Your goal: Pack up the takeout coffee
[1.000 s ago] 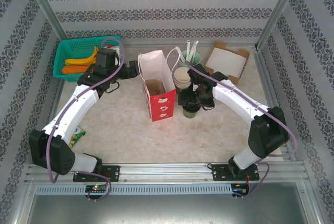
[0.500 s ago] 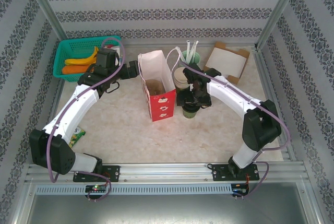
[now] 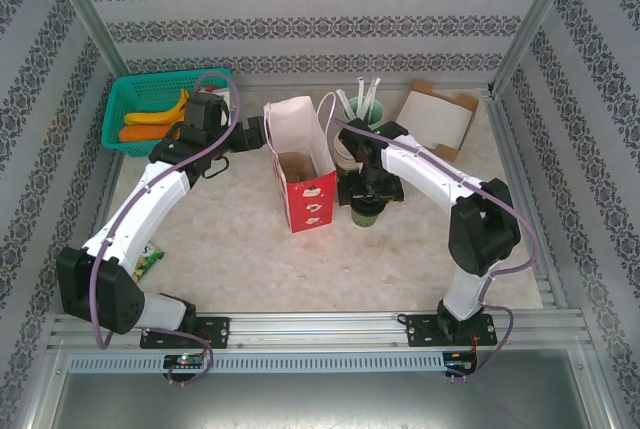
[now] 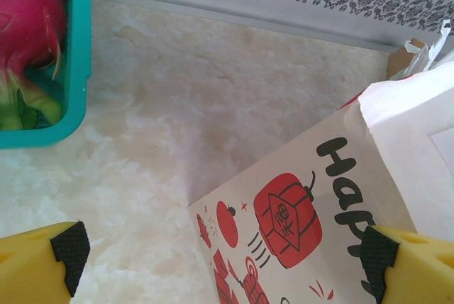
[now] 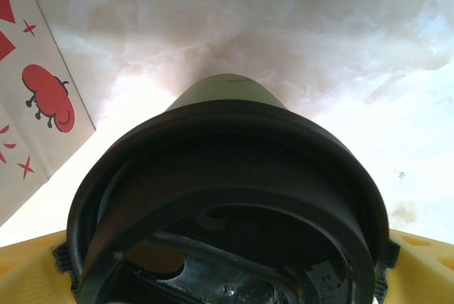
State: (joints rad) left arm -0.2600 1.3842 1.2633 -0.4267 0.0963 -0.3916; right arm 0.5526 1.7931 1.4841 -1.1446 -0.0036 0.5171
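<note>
Since a second ago the right arm (image 3: 440, 184) has drawn its elbow in toward the paper bag (image 3: 310, 199), while the takeout coffee (image 3: 365, 215) has not budged. It stands upright on the table (image 3: 240, 239) just right of the bag's red front, close to it but apart. From the right wrist view its black lid (image 5: 227, 176) sits squarely between the right gripper (image 5: 223, 268)'s yellow fingers (image 5: 32, 279), which are spread wide, one at each side of the rim. Whether the pads actually touch the lid I cannot tell. Behind the cup, still on the bag's right, a stack of lidless paper cups (image 3: 346, 152) stands half hidden by the arm. Beyond it is a mint-green cup with white straws (image 3: 362, 107), and farther right again an open cardboard box with a white inside (image 3: 437, 119). On the bag's other side the left gripper (image 4: 225, 251) has stayed where it was, its fingers (image 4: 28, 265) spread and empty beside the bag's printed side wall. Well left of the bag a teal basket (image 3: 118, 99) holds a banana (image 3: 165, 112) and a pink dragon fruit (image 4: 28, 13). A small packet (image 3: 148, 261) lies at the bag's near left.
</note>
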